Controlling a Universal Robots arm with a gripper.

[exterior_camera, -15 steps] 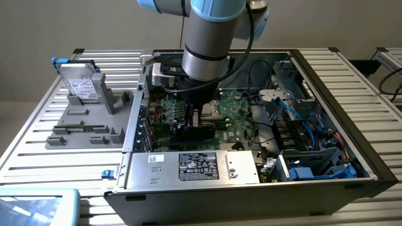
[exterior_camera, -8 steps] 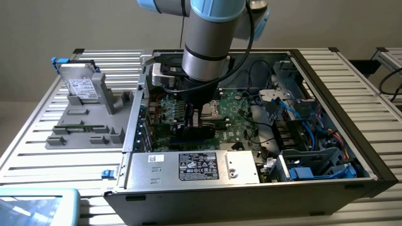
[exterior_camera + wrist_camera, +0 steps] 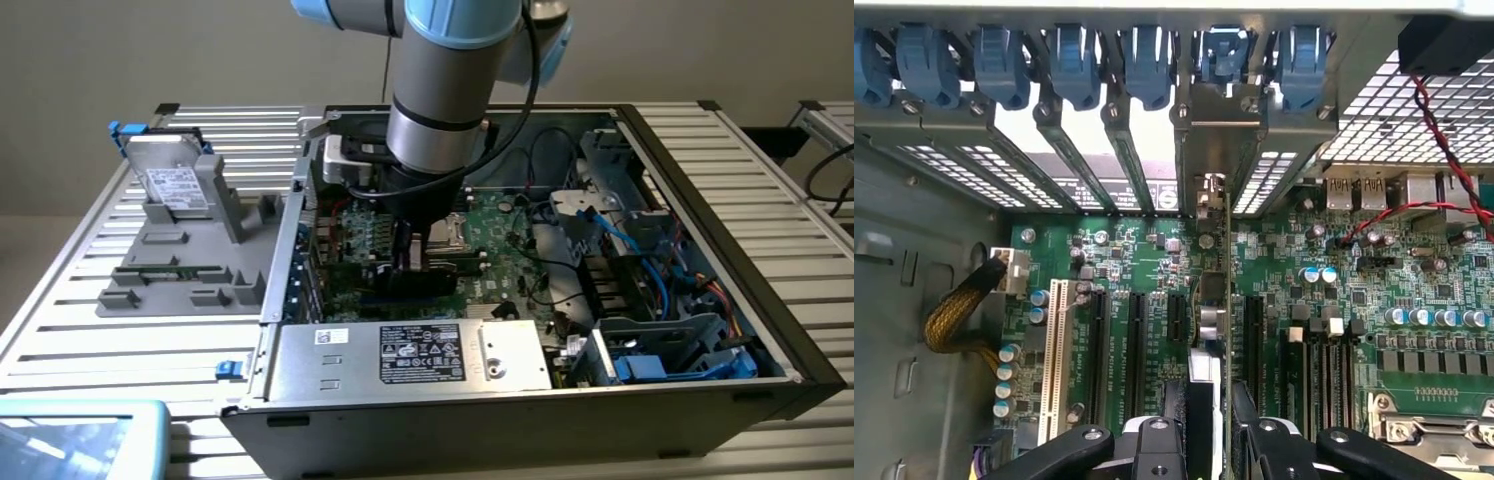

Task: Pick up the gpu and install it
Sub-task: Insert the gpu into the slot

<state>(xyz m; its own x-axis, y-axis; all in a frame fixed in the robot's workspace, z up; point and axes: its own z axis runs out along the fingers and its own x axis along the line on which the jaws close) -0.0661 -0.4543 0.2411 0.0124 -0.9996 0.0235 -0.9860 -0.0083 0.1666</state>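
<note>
The open computer case sits on the slatted tabletop, the arm reaching down over the motherboard. The jaws pinch the gpu edge-on above a slot. I'd keep the card upright, its bracket lined with the rear opening, and press evenly.

Matt silver metal bracket on the gpu; glossy green motherboard.
</note>
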